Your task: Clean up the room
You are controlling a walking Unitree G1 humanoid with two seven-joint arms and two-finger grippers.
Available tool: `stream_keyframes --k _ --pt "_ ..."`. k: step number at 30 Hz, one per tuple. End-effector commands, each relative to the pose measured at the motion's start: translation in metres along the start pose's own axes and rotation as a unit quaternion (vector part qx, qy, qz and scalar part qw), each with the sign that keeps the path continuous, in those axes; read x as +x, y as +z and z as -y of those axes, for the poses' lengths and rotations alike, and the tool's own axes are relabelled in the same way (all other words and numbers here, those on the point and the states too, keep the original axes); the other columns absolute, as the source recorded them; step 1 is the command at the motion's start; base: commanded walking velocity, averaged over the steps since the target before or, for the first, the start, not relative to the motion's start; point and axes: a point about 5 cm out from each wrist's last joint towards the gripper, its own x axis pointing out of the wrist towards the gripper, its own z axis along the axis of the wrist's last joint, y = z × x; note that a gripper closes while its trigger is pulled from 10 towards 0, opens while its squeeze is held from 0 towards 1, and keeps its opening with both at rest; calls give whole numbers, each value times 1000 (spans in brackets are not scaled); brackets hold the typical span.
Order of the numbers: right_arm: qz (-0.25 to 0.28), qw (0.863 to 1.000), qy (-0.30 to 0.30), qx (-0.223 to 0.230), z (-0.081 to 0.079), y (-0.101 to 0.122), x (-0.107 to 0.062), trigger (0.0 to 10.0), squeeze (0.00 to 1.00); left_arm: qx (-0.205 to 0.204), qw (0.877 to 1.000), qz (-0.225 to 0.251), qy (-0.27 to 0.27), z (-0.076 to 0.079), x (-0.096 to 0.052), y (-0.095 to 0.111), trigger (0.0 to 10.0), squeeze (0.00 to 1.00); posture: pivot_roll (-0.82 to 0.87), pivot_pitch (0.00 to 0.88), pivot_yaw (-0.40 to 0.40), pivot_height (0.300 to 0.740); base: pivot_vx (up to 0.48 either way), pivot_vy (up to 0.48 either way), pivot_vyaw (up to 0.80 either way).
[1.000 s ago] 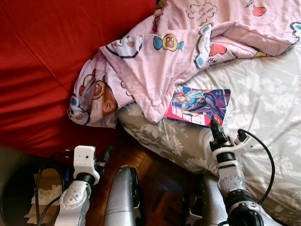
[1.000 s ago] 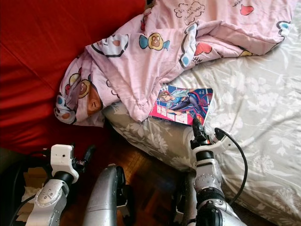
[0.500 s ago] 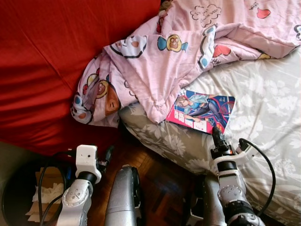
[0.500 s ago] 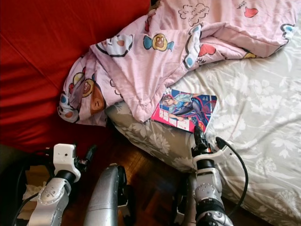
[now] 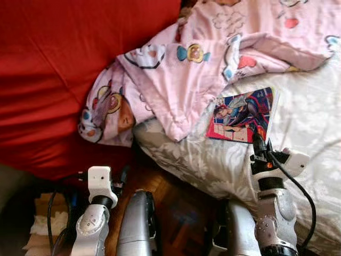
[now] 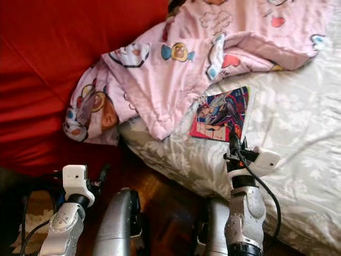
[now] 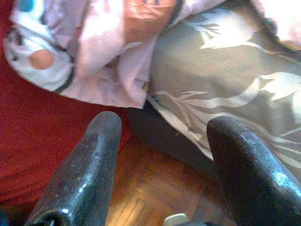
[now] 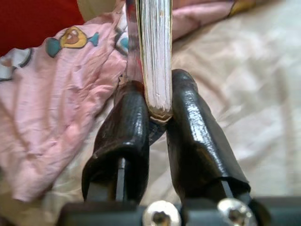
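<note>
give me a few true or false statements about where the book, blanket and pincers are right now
1. The right pincer is shut on the edge of the comic book. True.
2. The left pincer is holding the pink blanket. False: its fingers are open, with nothing between them, low near the wooden floor.
3. The pink blanket covers no part of the comic book. True.
4. The bed sheet under the book is plain red. False: it is grey with a white floral print; the red cloth lies to the robot's left.
5. The book lies on the wooden floor. False: it is held up above the bed.
</note>
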Motion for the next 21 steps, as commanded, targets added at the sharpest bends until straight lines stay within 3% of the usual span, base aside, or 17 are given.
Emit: stream_keyframes --k 1,5,13,21 --pt "25 999 20 -16 -8 17 2 10000 0 -9 999 -25 20 -8 -9 -15 10000 0 1 242 20 603 0 0 0" --pt "4 997 53 -51 -14 18 2 10000 0 -11 998 -52 40 -13 -12 -31 10000 0 -11 228 1 628 0 0 0" --pt "-27 996 64 -61 -16 5 -1 10000 0 -17 988 -135 78 -23 -34 -68 10000 0 -10 197 -22 683 0 0 0" --pt "-63 996 36 -60 -9 -16 -8 10000 0 1 972 -216 93 -31 -54 -98 10000 0 -14 134 -26 733 0 0 0"
